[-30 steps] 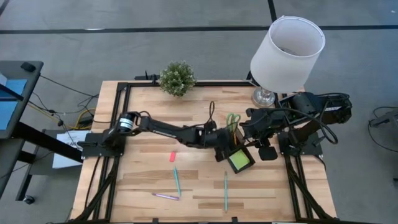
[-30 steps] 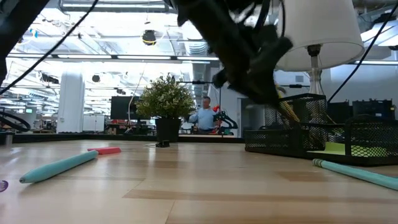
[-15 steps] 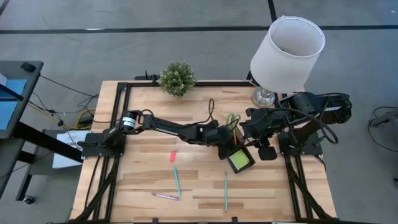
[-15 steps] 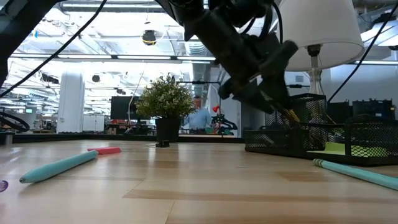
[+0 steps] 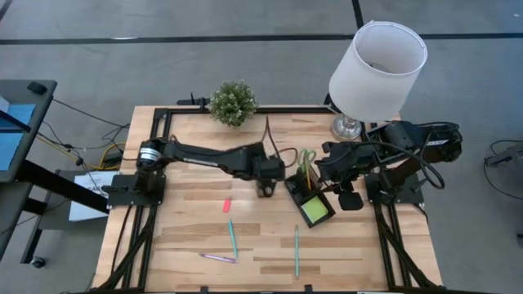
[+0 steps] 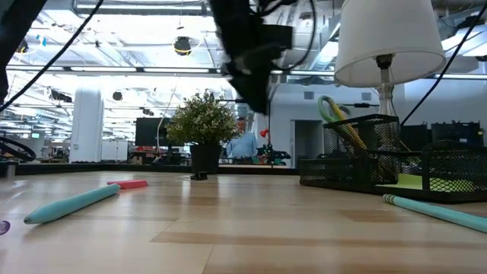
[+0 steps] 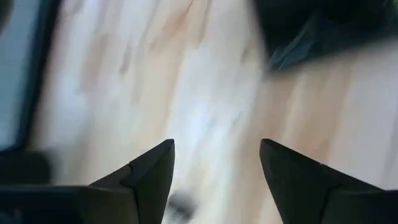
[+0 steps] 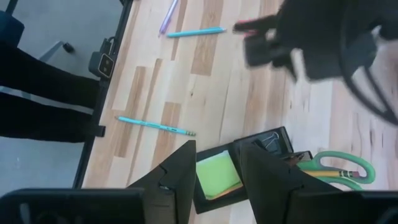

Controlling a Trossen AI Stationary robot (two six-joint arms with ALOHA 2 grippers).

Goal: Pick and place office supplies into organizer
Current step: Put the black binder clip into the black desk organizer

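While empty, left end effector (image 5: 266, 189) beside organizer (image 5: 310, 198).

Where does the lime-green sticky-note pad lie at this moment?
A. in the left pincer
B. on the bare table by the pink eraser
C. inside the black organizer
C: the lime-green sticky-note pad lies in a compartment of the black organizer, while the left pincer is open and empty.

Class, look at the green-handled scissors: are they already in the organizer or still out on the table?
In. The green-handled scissors stand handles-up in the organizer, beside the sticky-note pad; the low view shows the handles above the mesh wall.
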